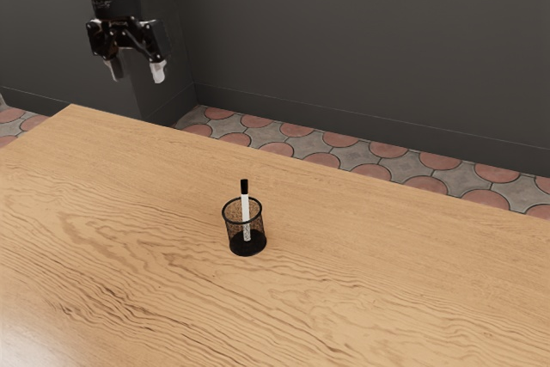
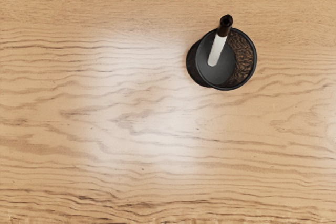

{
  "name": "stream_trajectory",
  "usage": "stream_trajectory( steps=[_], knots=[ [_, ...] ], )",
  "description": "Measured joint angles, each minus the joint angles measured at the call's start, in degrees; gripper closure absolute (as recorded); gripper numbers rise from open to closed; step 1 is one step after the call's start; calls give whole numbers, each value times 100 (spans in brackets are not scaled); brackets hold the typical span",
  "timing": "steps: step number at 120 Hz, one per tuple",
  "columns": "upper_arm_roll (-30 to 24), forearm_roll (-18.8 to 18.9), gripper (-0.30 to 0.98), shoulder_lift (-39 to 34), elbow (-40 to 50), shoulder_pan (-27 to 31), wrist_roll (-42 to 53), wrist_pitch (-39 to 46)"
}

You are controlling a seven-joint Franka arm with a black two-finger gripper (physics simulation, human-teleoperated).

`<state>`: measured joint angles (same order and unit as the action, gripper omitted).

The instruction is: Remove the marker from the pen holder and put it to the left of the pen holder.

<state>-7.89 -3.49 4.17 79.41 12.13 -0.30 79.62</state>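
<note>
High at the exterior view's upper left hangs my gripper [image 1: 136, 75], open, its fingers apart with nothing between them. The black mesh pen holder [image 1: 247, 245] stands upright on the table, well below my gripper and toward the exterior view's right. A white marker [image 1: 245, 207] with a black cap leans slightly inside it, cap end up and sticking out above the rim. In the wrist view the pen holder [image 2: 224, 74] is seen from above, with the marker [image 2: 217, 49] against its rim.
The wooden table [image 1: 387, 281] spreads under and around the holder. Its far edge runs across the exterior view, with a tiled floor [image 1: 296, 150] and a dark wall [image 1: 361, 40] beyond.
</note>
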Motion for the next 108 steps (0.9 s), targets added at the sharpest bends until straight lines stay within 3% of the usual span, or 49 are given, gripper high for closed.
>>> stream_trajectory(
  steps=[18,33,42,74,108],
  knots=[
    [213,77,0,-3,430,252,-83,360],
    [824,187,0,854,469,-824,-146,890],
    [1007,144,0,1066,779,-1066,-178,1252],
    [677,13,1,689,2855,-1150,-453,2745],
    [309,116,3,907,3117,-1162,-577,4104]
  ],
)
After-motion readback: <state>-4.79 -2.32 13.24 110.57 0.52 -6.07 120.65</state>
